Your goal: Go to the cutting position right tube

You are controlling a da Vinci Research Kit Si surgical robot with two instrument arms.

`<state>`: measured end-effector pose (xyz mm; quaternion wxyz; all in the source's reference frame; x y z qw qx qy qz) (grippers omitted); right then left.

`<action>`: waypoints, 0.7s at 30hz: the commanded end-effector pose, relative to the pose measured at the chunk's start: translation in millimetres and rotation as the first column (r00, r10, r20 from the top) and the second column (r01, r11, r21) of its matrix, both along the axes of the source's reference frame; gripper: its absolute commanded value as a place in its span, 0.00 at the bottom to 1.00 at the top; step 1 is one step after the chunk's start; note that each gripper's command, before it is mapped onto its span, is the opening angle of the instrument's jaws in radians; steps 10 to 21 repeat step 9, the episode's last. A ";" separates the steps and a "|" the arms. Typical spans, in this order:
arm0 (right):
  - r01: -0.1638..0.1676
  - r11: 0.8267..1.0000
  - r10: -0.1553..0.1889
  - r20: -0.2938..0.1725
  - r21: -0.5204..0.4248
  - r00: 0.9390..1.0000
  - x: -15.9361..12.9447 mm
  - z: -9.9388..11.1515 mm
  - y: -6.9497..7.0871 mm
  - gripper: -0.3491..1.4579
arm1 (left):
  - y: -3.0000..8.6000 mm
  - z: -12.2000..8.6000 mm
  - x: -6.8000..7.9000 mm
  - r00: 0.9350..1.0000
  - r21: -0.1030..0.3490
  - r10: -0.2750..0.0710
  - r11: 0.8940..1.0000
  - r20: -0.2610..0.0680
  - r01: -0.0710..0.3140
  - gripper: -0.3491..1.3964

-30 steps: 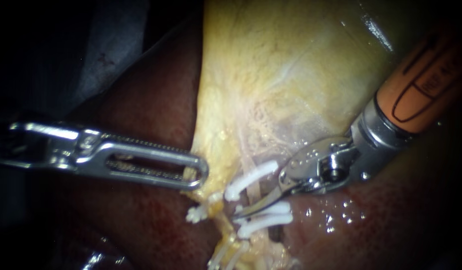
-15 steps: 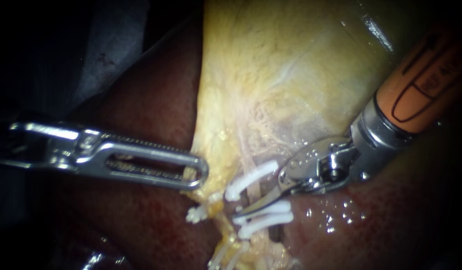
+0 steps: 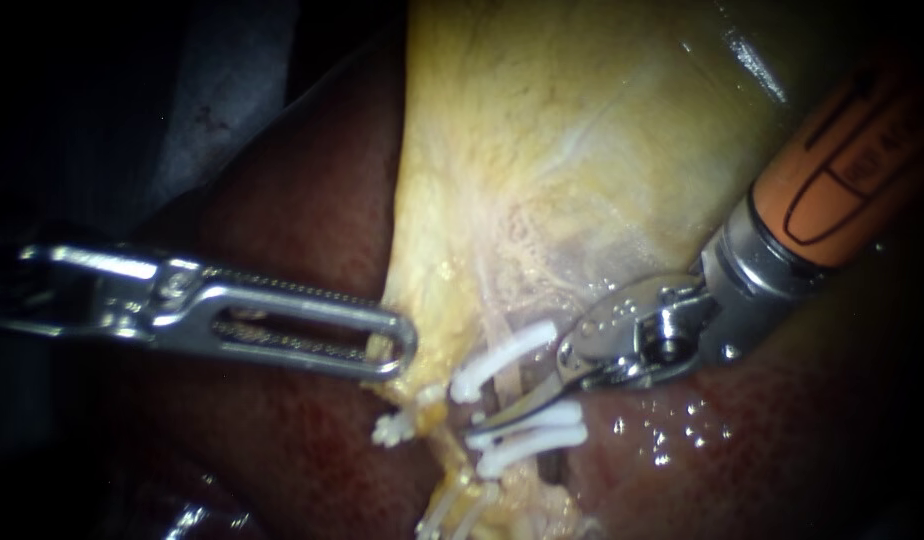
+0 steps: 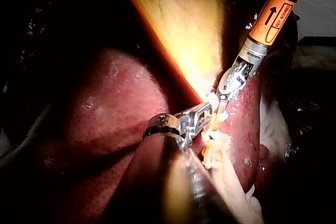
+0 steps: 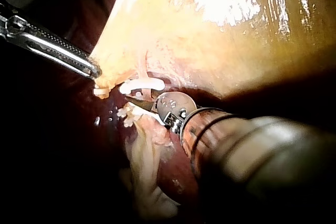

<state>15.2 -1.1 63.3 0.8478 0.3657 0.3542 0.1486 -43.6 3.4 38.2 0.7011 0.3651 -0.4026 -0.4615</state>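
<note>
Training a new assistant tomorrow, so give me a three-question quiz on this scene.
1. True or false: the left instrument hangs free of all tissue.
2. The right instrument's tip lies: A) between white clips; B) beside the left instrument; C) far from any clip.
3. Fill in: the right instrument's shaft is ___.
Key: 1 false, its tool grips the gallbladder edge; 2 A; 3 orange.

The yellow, sac-like gallbladder (image 3: 582,120) lies at twelve o'clock on the dark red liver (image 3: 282,230). The steel left instrument (image 3: 397,350) is at nine and the orange-shafted right instrument (image 3: 497,418) at three, with white plastic clips (image 3: 502,355) at six beside its tip.
</note>
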 end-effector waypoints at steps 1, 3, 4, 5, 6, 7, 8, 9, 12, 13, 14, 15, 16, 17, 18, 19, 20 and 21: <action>0.000 1.000 0.000 0.000 0.000 1.000 0.0 0.0 0.0 0.34 | 0.0 0.0 0.0 1.000 0.000 0.000 1.000 0.000 0.000 0.00; 0.000 1.000 0.000 0.000 0.000 1.000 0.0 0.0 0.0 0.34 | 0.0 0.0 0.0 1.000 0.000 0.000 1.000 0.000 0.000 0.00; 0.000 1.000 0.000 0.000 0.000 1.000 0.0 0.0 0.0 0.34 | 0.0 0.0 0.0 1.000 0.000 0.000 1.000 0.000 0.000 0.00; 0.000 1.000 0.000 0.000 0.000 1.000 0.0 0.0 0.0 0.34 | 0.0 0.0 0.0 1.000 0.000 0.000 1.000 0.000 0.000 0.00; 0.000 1.000 0.000 0.000 0.000 1.000 0.0 0.0 0.0 0.34 | 0.0 0.0 0.0 1.000 0.000 0.000 1.000 0.000 0.000 0.00; 0.000 1.000 0.000 0.000 0.000 1.000 0.0 0.0 0.0 0.34 | 0.0 0.0 0.0 1.000 0.000 0.000 1.000 0.000 0.000 0.00; 0.000 1.000 0.000 0.000 0.000 1.000 0.0 0.0 0.0 0.34 | 0.0 0.0 0.0 1.000 0.000 0.000 1.000 0.000 0.000 0.00; 0.000 1.000 0.000 -0.001 0.000 1.000 0.0 0.0 0.0 0.34 | 0.0 0.0 0.0 1.000 0.000 0.000 1.000 0.000 0.000 0.00; 0.000 1.000 0.000 -0.001 0.000 1.000 0.0 0.0 0.0 0.34 | 0.0 0.0 0.0 1.000 0.000 0.000 1.000 0.000 0.000 0.00; 0.000 1.000 0.000 -0.001 0.000 1.000 0.0 0.0 0.0 0.34 | 0.0 0.0 0.0 1.000 0.000 0.000 1.000 0.000 0.000 0.00; 0.000 1.000 0.000 -0.001 0.000 1.000 0.0 0.0 0.0 0.34 | 0.0 0.0 0.0 1.000 0.000 0.000 1.000 0.000 0.000 0.00; 0.000 1.000 0.000 -0.001 0.000 1.000 0.0 0.0 0.0 0.34 | 0.0 0.0 0.0 1.000 0.000 0.000 1.000 0.000 0.000 0.00; 0.000 1.000 0.000 -0.001 0.000 1.000 0.0 0.0 0.0 0.34 | 0.0 0.0 0.0 1.000 0.000 0.000 1.000 0.000 0.000 0.00; 0.000 1.000 0.000 -0.001 0.000 1.000 0.0 0.0 0.0 0.34 | 0.0 0.0 0.0 1.000 0.000 0.000 1.000 0.000 0.000 0.00; 0.000 1.000 0.000 -0.001 0.000 1.000 0.0 0.0 0.0 0.34 | 0.0 0.0 0.0 1.000 0.000 0.000 1.000 0.000 0.000 0.00; 0.000 1.000 0.000 -0.001 0.000 1.000 0.0 0.0 0.0 0.34 | 0.0 0.0 0.0 1.000 0.000 0.000 1.000 0.000 0.000 0.00; 0.000 1.000 0.000 -0.001 0.000 1.000 0.0 0.0 0.0 0.34 | 0.0 0.0 0.0 1.000 0.000 0.000 1.000 0.000 0.000 0.00; 0.000 1.000 0.000 -0.001 0.000 1.000 0.0 0.0 0.0 0.34 | 0.0 0.0 0.0 1.000 0.000 0.000 1.000 0.000 0.000 0.00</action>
